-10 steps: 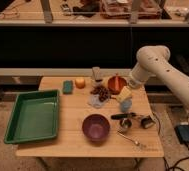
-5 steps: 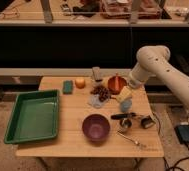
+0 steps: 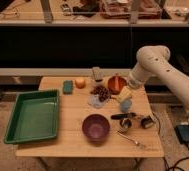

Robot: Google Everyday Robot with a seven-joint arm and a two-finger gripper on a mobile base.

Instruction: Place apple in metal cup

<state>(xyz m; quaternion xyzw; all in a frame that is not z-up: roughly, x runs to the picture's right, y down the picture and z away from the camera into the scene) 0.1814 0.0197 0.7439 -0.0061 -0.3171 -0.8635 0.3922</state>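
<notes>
The apple [image 3: 80, 82], small and yellow-orange, sits on the wooden table [image 3: 73, 145] at the back, just right of the green sponge [image 3: 68, 87]. The metal cup [image 3: 126, 123], shiny with a dark straight handle, stands right of the purple bowl [image 3: 96, 127] near the table's right side. My pale arm comes in from the right and bends down over the back right of the table. My gripper [image 3: 124, 94] hangs beside the orange-red bowl [image 3: 116, 83], just above the pale blue-grey cup [image 3: 126, 105]. It is well right of the apple and behind the metal cup.
A green tray [image 3: 33, 115] fills the table's left side. A dark cluster [image 3: 102, 91], a pale cloth [image 3: 94, 101] and a grey can [image 3: 96, 73] lie mid-table. Another small metal item [image 3: 147, 121] and a spoon [image 3: 133, 141] lie at the right front.
</notes>
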